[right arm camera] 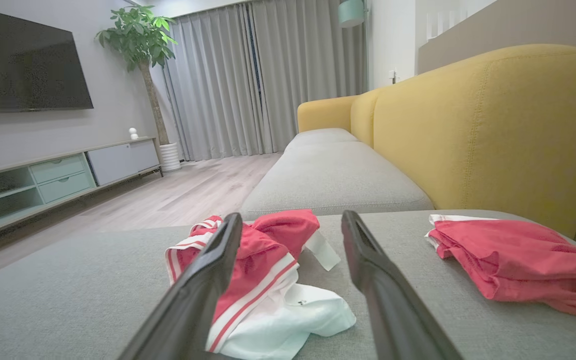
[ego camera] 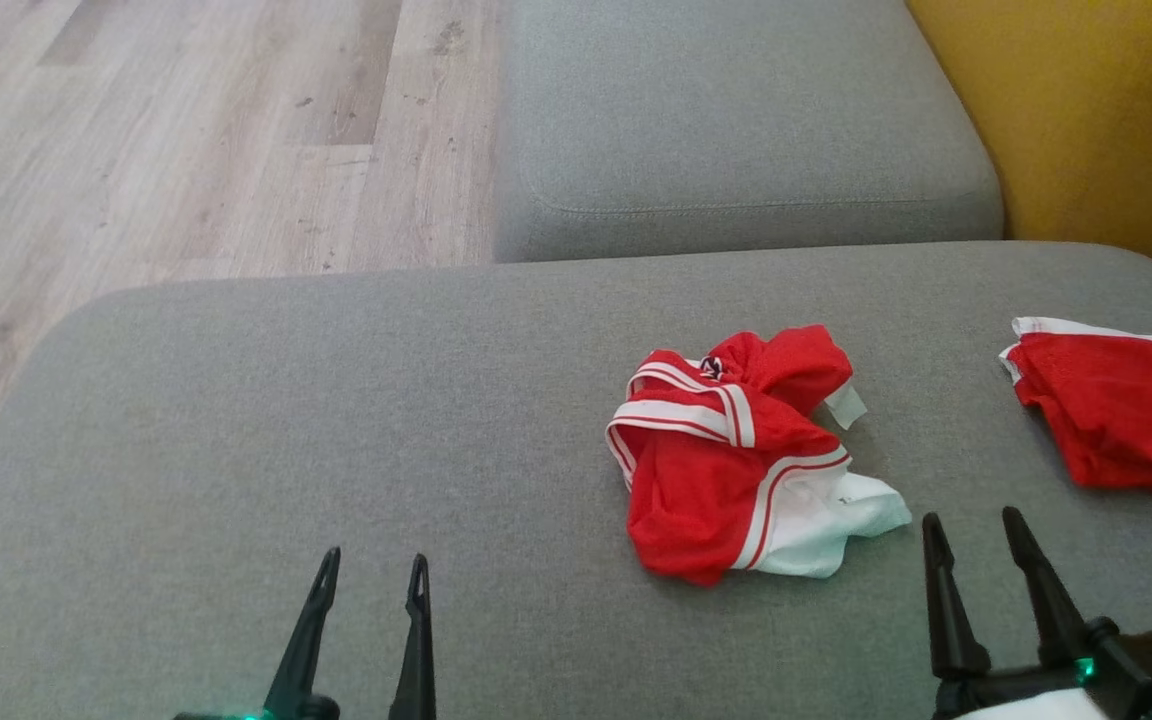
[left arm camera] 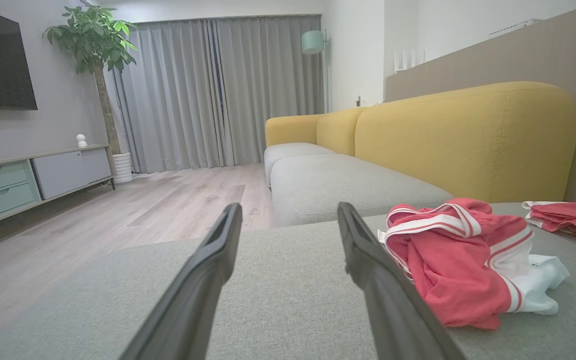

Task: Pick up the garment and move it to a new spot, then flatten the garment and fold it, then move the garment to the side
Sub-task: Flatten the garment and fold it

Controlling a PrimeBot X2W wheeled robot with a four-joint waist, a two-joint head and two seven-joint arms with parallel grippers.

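Observation:
A crumpled red and white garment (ego camera: 741, 455) with striped trim lies on the grey sofa cushion (ego camera: 336, 420), right of centre. In the left wrist view the garment (left arm camera: 460, 262) sits to the right of my fingers; in the right wrist view the garment (right arm camera: 263, 280) lies just ahead, partly behind my left finger. My left gripper (ego camera: 376, 585) hovers open near the cushion's front edge, well left of the garment, nothing between its fingers. My right gripper (ego camera: 971, 540) stands open just right of the garment's white corner, holding nothing.
A second red garment (ego camera: 1121, 415) lies folded at the cushion's right edge. A further grey seat cushion (ego camera: 736, 130) lies beyond, with the yellow sofa back (ego camera: 1086, 110) on the right. Wooden floor (ego camera: 186, 140) drops away on the far left.

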